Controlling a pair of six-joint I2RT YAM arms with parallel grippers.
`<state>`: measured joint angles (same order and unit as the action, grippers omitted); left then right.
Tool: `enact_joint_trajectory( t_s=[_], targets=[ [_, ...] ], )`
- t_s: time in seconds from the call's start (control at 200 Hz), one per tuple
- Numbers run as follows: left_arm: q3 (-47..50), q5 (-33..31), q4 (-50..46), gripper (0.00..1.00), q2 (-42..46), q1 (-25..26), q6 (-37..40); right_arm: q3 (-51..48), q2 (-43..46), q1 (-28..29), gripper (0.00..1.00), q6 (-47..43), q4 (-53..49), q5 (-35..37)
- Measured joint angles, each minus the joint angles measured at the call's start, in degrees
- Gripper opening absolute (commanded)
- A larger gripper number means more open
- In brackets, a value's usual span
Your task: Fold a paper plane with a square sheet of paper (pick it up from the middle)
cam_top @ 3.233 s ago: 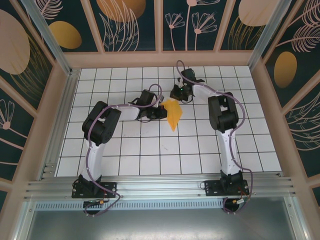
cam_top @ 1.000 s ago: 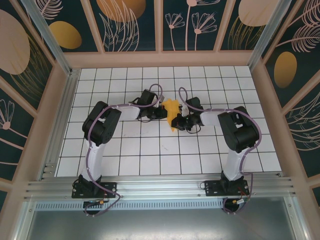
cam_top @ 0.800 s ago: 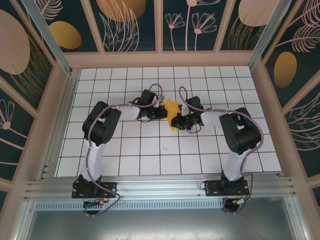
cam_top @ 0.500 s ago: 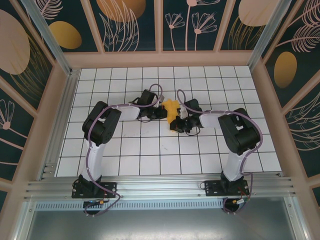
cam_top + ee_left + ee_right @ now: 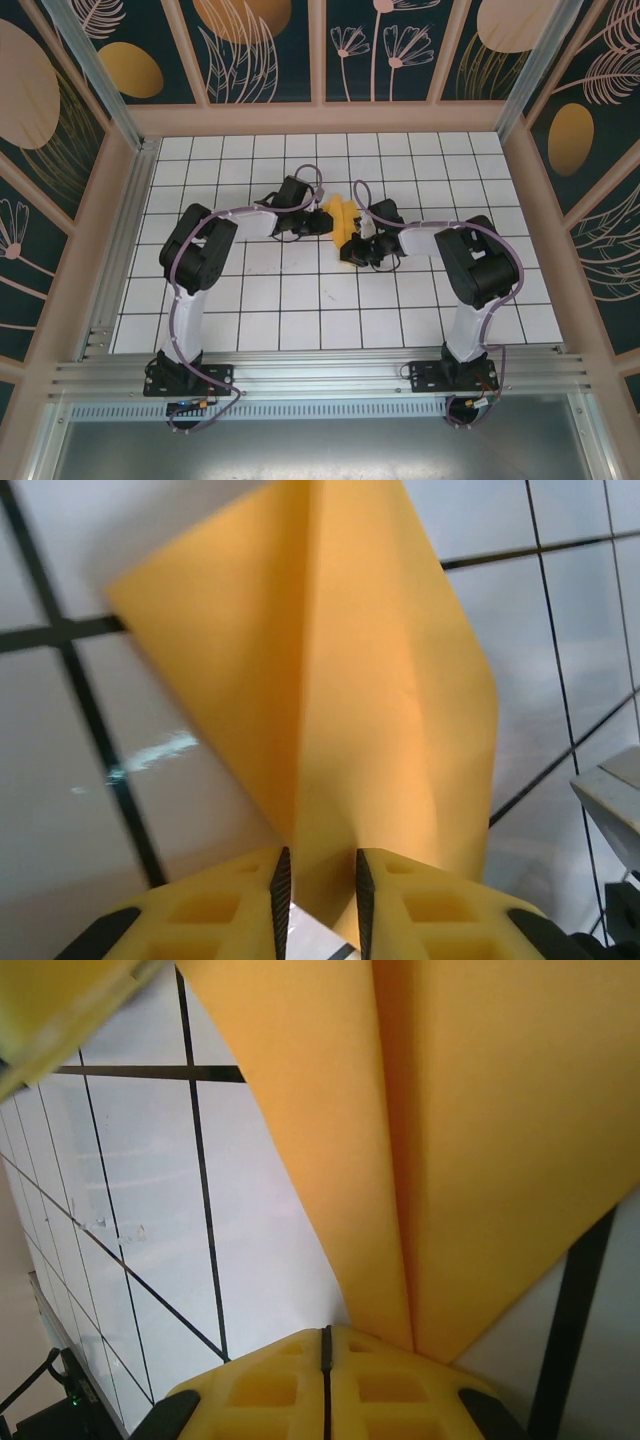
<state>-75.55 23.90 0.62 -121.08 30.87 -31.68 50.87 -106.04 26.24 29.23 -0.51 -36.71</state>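
Note:
The orange sheet of paper [image 5: 343, 220] lies mid-table, folded into a narrow pointed shape with a centre ridge, between the two grippers. My left gripper [image 5: 321, 222] sits at its left side. In the left wrist view the paper [image 5: 380, 710] rises as two sloped flaps, and its near corner sits between the parted jaws of the left gripper [image 5: 322, 865] without being pinched. My right gripper [image 5: 352, 250] is at the paper's near end. In the right wrist view its pads [image 5: 325, 1332] are pressed together, and the paper [image 5: 480, 1160] lies just past the right fingertip, outside the seam.
The white gridded table [image 5: 300, 300] is walled by wooden panels [image 5: 320, 117] at the back and sides, with an aluminium rail [image 5: 320, 372] along the near edge. Both arms reach inward and stand close together. A grey part of the right arm [image 5: 612, 792] shows beside the paper.
The left gripper's jaws have parted from shut. The right gripper has moved toward the table's near edge, to the paper's near end. The paper now stands more bunched and narrower.

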Motion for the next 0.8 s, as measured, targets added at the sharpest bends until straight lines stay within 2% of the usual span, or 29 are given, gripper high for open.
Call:
enact_joint_trajectory(
  t_s=[0.04, 0.14, 0.235, 0.28, 0.385, 0.44, 0.62, 0.796],
  targets=[
    [0.0, -1.18, -0.52, 0.43, 0.85, -0.26, -0.04, 0.0, 0.0, 0.0, 0.09, 0.0, 0.07, 0.0],
    [0.0, -3.98, -1.36, 0.44, 3.06, -0.66, -0.26, 0.0, 0.0, 0.0, 0.09, 0.02, 0.11, -0.02],
    [0.13, -4.92, -0.96, 0.34, 5.46, -0.85, -1.03, 0.0, 0.0, 0.0, 0.09, 0.04, 0.13, -0.02],
    [0.81, -4.57, 0.2, 0.25, 6.71, -0.87, -1.73, 0.0, 0.0, 0.0, 0.09, 0.04, 0.11, -0.02],
    [2.6, -0.42, 4.44, 0.11, 8.55, -0.87, -5.16, 0.0, 0.0, 0.0, 0.09, 0.04, 0.13, 0.02],
    [2.6, 2.43, 6.54, 0.07, 8.33, -0.87, -6.49, 0.0, 0.0, 0.0, 0.09, 0.04, 0.13, 0.02],
    [2.12, 8.5, 10.84, 0.06, 4.63, -0.44, -10.29, 0.0, 0.0, 0.0, 0.09, 0.09, 0.13, 0.11],
    [1.51, 9.92, 11.63, 0.05, -0.85, -0.22, -12.02, 0.0, 0.0, 0.0, 0.09, 0.07, 0.13, 0.15]
  ],
)
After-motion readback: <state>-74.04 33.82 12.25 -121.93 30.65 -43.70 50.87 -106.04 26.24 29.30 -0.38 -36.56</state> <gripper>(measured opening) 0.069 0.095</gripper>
